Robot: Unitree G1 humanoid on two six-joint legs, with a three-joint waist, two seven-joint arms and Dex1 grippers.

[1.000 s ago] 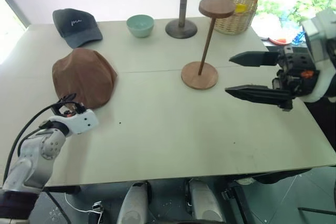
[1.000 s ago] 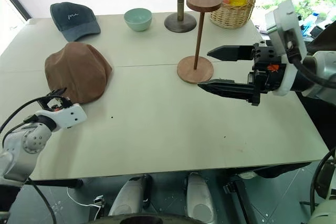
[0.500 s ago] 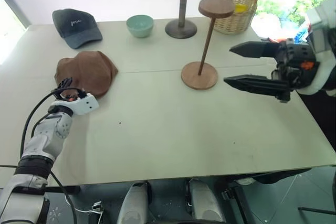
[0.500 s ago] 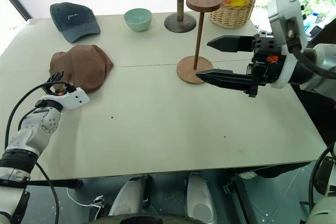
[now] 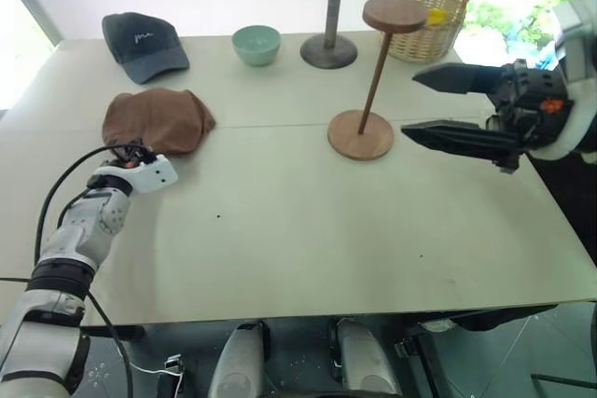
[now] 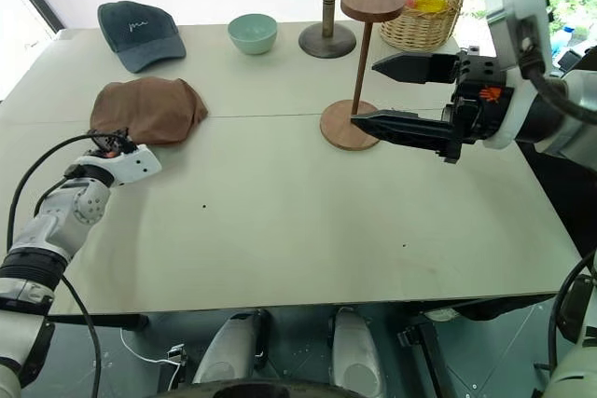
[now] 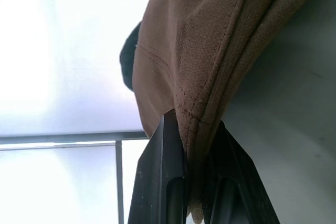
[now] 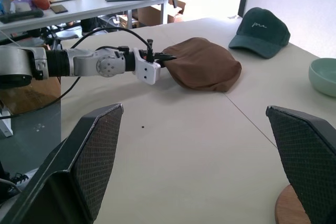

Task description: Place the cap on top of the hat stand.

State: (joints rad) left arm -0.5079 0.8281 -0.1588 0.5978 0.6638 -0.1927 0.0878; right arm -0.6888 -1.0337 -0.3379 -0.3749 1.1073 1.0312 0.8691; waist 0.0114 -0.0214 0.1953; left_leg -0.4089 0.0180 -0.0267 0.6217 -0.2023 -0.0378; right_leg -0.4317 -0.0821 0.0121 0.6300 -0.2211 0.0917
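Cap (image 5: 156, 120) lies near the table's (image 5: 308, 230) left edge, its rim pinched in the left gripper (image 7: 193, 182) — right gripper (image 5: 424, 104) gapes wide beside the hat stand (image 5: 373, 81). Behind: grey baseball cap (image 5: 142, 42) with small unreadable white script, green bowl (image 5: 256, 44), dark stand (image 5: 333, 6), wicker basket (image 5: 431, 20).

Materials and finishes on my work table (image 5: 308, 221).

I see the cap (image 7: 210, 51) as matt brown woven cloth with stitched seams; the hat stand (image 5: 373, 81) as smooth brown wood; the basket (image 5: 431, 20) as woven wicker; the bowl (image 5: 256, 44) smooth and pale green; the table matt.
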